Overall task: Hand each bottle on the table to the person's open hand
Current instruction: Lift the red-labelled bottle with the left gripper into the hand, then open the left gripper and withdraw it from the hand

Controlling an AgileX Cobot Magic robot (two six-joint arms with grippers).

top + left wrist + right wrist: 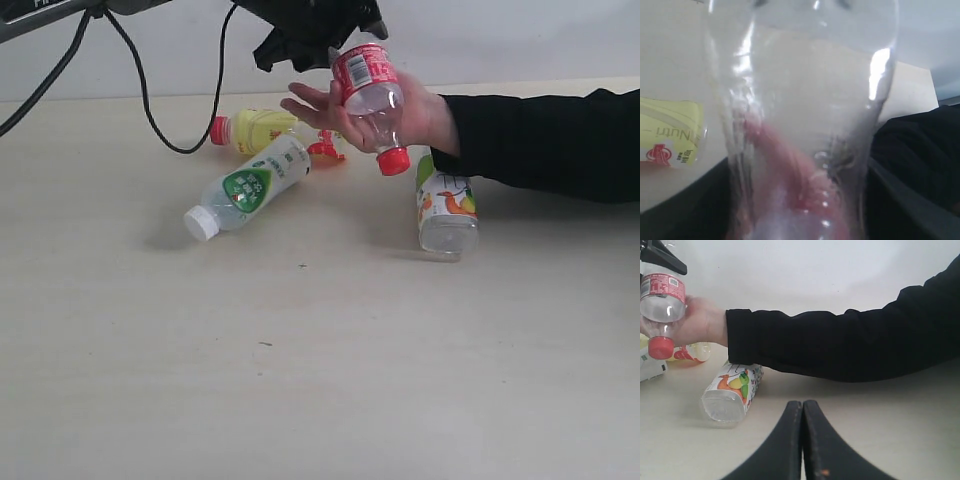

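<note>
Tabletop (300, 380) fills the near ground: pale beige, wood-look, matte, with a few tiny dark specks (265, 344) scattered over the bare front part. The right gripper (803, 407) is held well above this surface with its jaws pressed together, holding nothing.

Farther in, a white-capped bottle with a green label (250, 187) lies on its side, cap toward the camera. To its right, well apart, a bottle with a fruit-printed label (446, 205) also lies flat, base toward the camera. Its cap end is hidden under the person's black sleeve (540, 140).

Behind them the person's open hand (415, 115) is held palm up above the table. The clear bottle with red label and red cap (368, 100) rests against the palm, tilted with its cap down. The left gripper (320, 45) sits at the bottle's raised base; whether its jaws clamp the bottle or have let go cannot be told. Beyond the fingers the yellow bottle with a red cap (255, 130) lies near the table's far edge.

At the back stands a plain pale wall (520, 40), with black cables (145, 90) looping down at the upper left.
</note>
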